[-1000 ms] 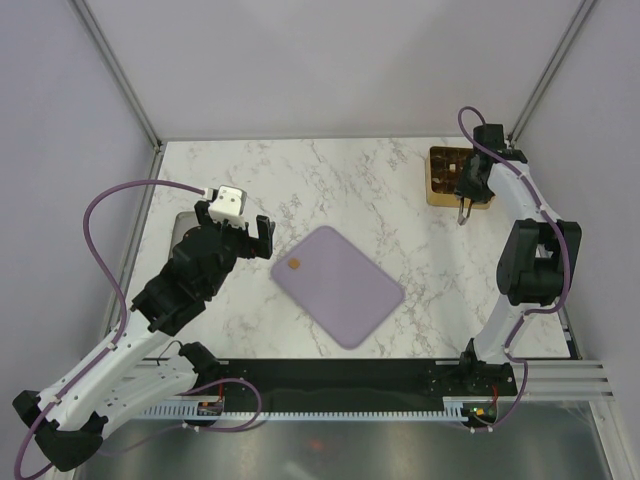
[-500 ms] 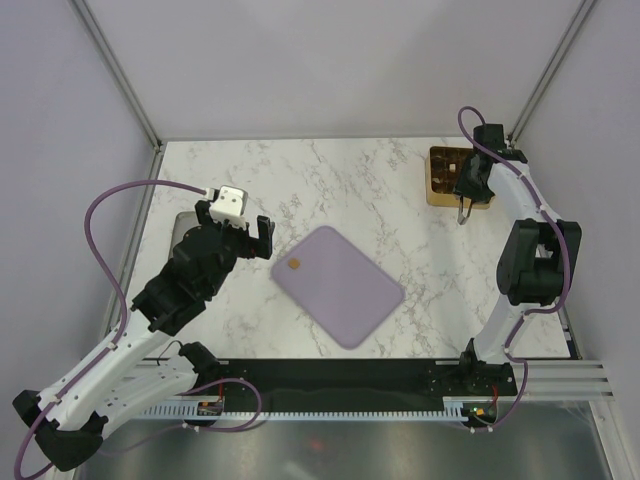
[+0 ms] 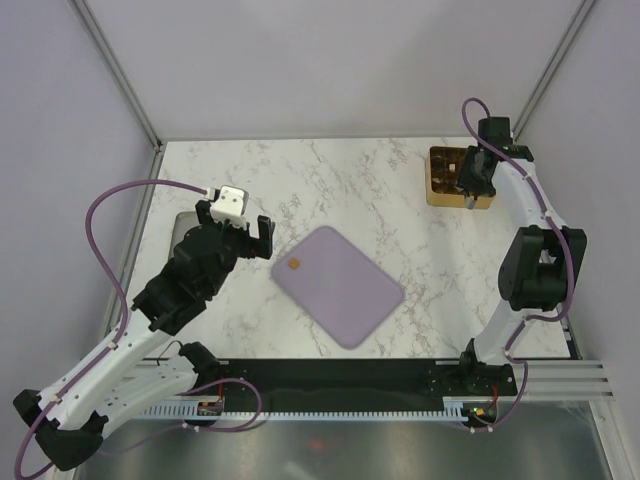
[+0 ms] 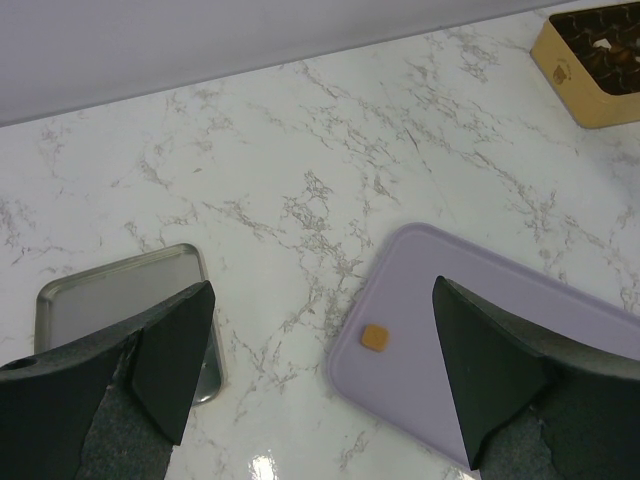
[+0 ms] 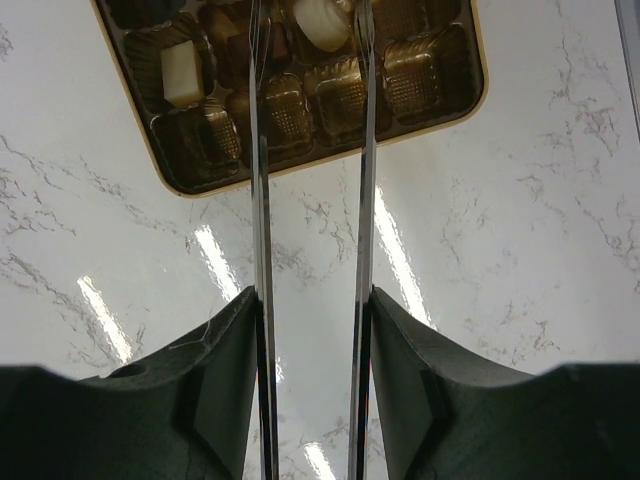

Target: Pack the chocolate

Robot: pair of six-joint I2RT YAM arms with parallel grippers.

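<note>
Hovering over the gold tray (image 4: 588,98) at the far right of the counter (image 4: 300,130), the right pincer (image 3: 469,198) aims its two thin blades down at the grid, seemingly so that a piece can drop straight into a compartment. A cream-white round chocolate (image 5: 320,22) shows between the blades near their tips. The tips run off the top of the right wrist view, but the piece is not gripped, simply lying in its cup. The gap between the blades is about half its full width, clearly wider than that piece. Being round, it has no long axis. A white oblong chocolate (image 5: 180,72) sits in a compartment to the left, its longer side roughly parallel to the blades, among dark brown pieces. On the left, the left pincer (image 4: 321,300) hangs empty with its fingers spread wide. It frames a lone caramel chocolate (image 4: 375,338), but is idle, parked in place. That piece lies flat near the far-left corner of the lilac mat (image 4: 400,290); it is squarish, so no axis dominates. A steel tray (image 4: 110,275) rests left of the mat, apart from it.
</note>
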